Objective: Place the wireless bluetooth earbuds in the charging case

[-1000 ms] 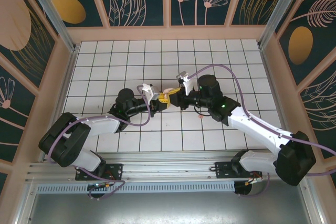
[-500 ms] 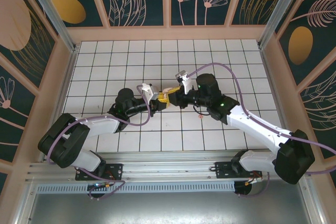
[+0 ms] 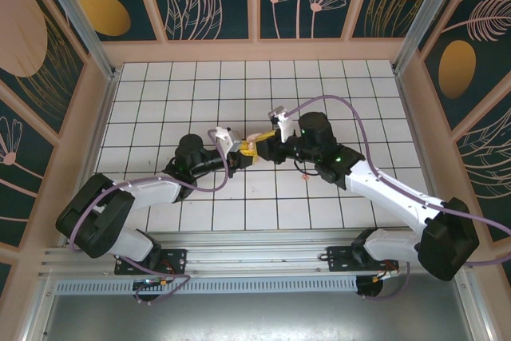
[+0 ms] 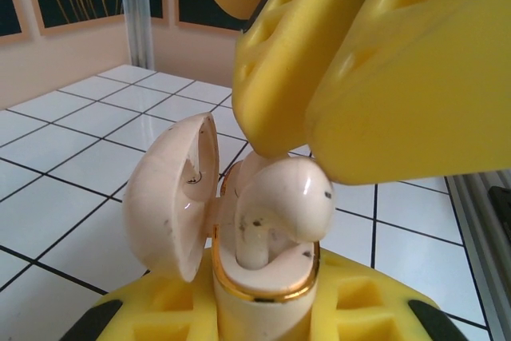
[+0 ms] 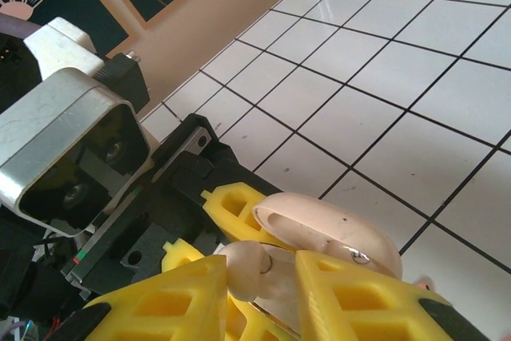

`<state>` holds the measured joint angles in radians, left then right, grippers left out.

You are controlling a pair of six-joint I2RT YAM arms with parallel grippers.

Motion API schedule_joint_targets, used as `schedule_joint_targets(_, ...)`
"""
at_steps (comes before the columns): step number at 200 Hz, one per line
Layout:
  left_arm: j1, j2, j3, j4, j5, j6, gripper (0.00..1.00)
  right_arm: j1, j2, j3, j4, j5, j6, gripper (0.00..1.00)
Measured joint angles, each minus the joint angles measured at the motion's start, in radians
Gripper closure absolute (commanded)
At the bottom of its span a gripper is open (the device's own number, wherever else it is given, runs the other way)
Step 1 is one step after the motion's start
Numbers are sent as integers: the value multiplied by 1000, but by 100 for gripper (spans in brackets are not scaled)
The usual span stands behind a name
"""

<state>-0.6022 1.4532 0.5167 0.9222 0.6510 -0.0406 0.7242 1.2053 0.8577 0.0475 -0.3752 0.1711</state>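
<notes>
Pale pink earbud [image 4: 283, 197] sits stem-down in the open, upright charging case [image 4: 169, 197].

The left arm [image 3: 152, 189] and right arm [image 3: 399, 193] wear white shells with black joints. A lilac cable [image 3: 343, 100] loops along each. Their fingers [image 4: 399, 77] are yellow, moulded with hollow cells. A green light [image 3: 338, 160] glows on the right.

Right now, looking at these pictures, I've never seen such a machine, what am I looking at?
This is a two-armed robot bolted to a white tiled table. One picture looks down from above; the other two come from small cameras on each wrist. Each arm ends in yellow two-finger tongs, its end effector. The left end effector is shut on a pale pink pebble-shaped charging case, lid open. The right end effector has its fingers around a glossy pale pink earbud sitting in the case; whether it is gripping is unclear.
</notes>
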Motion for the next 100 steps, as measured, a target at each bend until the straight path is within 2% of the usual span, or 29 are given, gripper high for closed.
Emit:
schedule_joint_targets(55, -8, -26, 0, 10, 6, 22, 81, -11, -74, -1, 0, 61, 4, 62)
schedule_joint_targets(100, -8, -26, 0, 17, 26, 22, 81, -11, -110, -1, -2, 62, 0, 46)
